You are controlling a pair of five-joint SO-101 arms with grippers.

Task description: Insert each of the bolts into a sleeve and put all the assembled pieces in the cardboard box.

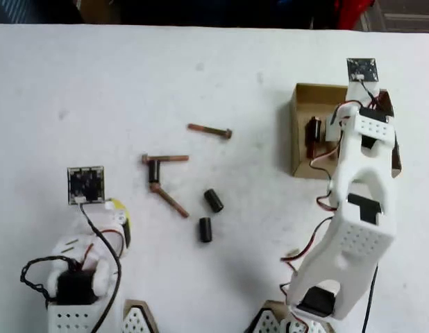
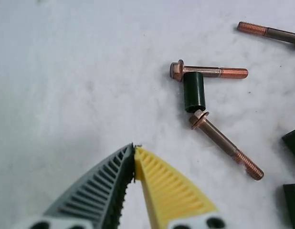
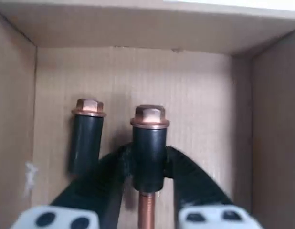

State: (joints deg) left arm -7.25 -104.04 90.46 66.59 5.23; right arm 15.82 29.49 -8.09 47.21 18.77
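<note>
My right gripper [image 3: 148, 162] is inside the cardboard box [image 1: 303, 94], shut on an assembled piece [image 3: 149, 143], a copper bolt pushed through a black sleeve. A second assembled piece [image 3: 87, 136] lies on the box floor beside it. On the table lie three loose copper bolts [image 1: 209, 130] [image 1: 166, 159] [image 1: 169, 200]. One black sleeve [image 2: 194, 91] sits between the heads of two bolts [image 2: 208, 71] [image 2: 226, 150]. Two more sleeves [image 1: 213, 200] [image 1: 205, 229] lie to the right. My left gripper [image 2: 134, 149] is shut and empty, hanging near the table's front left, short of the parts.
The right arm [image 1: 357, 208] stretches from the front edge up over the box at the right. The left arm's base and cables [image 1: 69, 277] take up the front left corner. White table [image 1: 96, 83] stretches behind the parts.
</note>
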